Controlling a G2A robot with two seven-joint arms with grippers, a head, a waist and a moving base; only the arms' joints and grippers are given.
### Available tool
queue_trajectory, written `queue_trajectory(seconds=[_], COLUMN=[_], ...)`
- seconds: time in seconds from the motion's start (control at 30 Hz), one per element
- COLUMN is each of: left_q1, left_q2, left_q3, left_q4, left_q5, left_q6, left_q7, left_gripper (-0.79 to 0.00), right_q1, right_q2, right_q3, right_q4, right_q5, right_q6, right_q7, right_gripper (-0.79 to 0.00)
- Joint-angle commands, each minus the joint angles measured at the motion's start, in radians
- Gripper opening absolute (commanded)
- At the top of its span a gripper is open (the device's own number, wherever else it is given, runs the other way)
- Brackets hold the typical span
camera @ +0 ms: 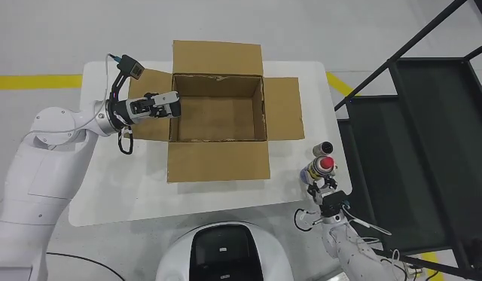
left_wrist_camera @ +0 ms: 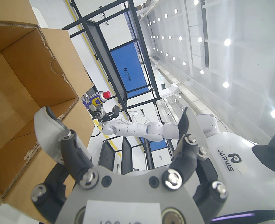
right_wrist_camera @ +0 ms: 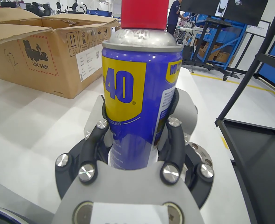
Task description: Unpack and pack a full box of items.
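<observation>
Right hand grips can near table edge; left hand beside box.

White table: open box, perhaps can

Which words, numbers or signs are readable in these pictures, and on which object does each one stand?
"UN 3481": hazard label on the cardboard box.
"40": yellow field on the spray can.
"JOYSON": blue panel in the background.
Too small to read: the white sticker on the box, the captions under its handling symbols, and the fine print on the can's side.
</observation>
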Motion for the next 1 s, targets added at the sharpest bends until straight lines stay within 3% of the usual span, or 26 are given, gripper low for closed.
queue_trajectory(seconds=[0.0,0.17,0.23,0.33,0.37,0.63,0.8,0.97], left_q1=[0.000,0.000,0.000,0.000,0.000,0.000,0.000,0.000], left_q2=[0.000,0.000,0.000,0.000,0.000,0.000,0.000,0.000], left_q3=[0.000,0.000,0.000,0.000,0.000,0.000,0.000,0.000], left_q4=[0.000,0.000,0.000,0.000,0.000,0.000,0.000,0.000], left_q5=[0.000,0.000,0.000,0.000,0.000,0.000,0.000,0.000], left_q6=[0.000,0.000,0.000,0.000,0.000,0.000,0.000,0.000], left_q7=[0.000,0.000,0.000,0.000,0.000,0.000,0.000,0.000], left_gripper=[0.000,0.000,0.000,0.000,0.000,0.000,0.000,0.000], right_q1=[0.018,0.057,0.074,0.090,0.095,0.099,0.059,0.012], right_q2=[-0.007,-0.024,-0.030,-0.039,-0.041,-0.048,-0.031,-0.010], right_q3=[-0.009,-0.026,-0.032,-0.045,-0.048,-0.049,-0.032,-0.008], right_q4=[0.029,0.089,0.114,0.147,0.156,0.205,0.203,0.162], right_q5=[0.005,0.033,0.032,0.027,0.029,0.046,0.027,0.016], right_q6=[-0.003,-0.009,0.002,0.011,0.009,-0.030,-0.059,-0.097], right_q7=[-0.010,-0.025,-0.027,-0.037,-0.042,-0.100,-0.165,-0.159], right_gripper=[-0.785,-0.785,-0.369,-0.068,0.000,0.000,0.000,0.000])
